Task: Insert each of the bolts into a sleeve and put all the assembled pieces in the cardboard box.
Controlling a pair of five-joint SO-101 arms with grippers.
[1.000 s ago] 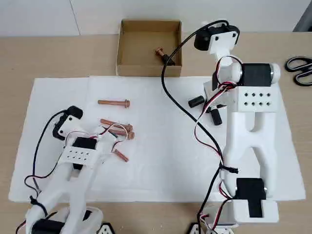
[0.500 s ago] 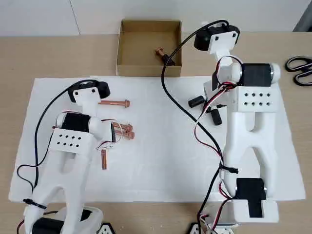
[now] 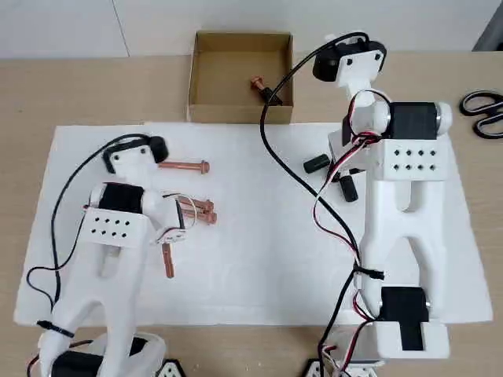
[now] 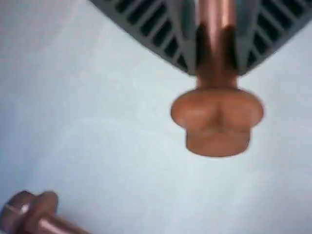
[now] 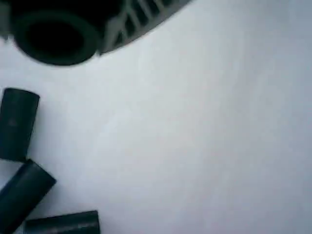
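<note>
Table (image 3: 78, 86): light wood-tone top, matte, ran the full width of the high view. White padded sheet (image 3: 259, 275) lay flat across its middle, with bare wood showing along the far edge and at both sides. Beyond the far edge was a pale plain surface (image 3: 63, 23) with one thin slanted seam; wall or floor, could not tell. Black-handled scissors (image 3: 482, 111) lay on bare wood at the right edge, off the sheet. Light was even, shadows faint.

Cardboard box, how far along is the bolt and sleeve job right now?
Done: one assembled piece lies in the cardboard box. In hand: the left gripper holds a bolt, the right gripper a sleeve. Left: loose bolts and sleeves on the white sheet.
</note>
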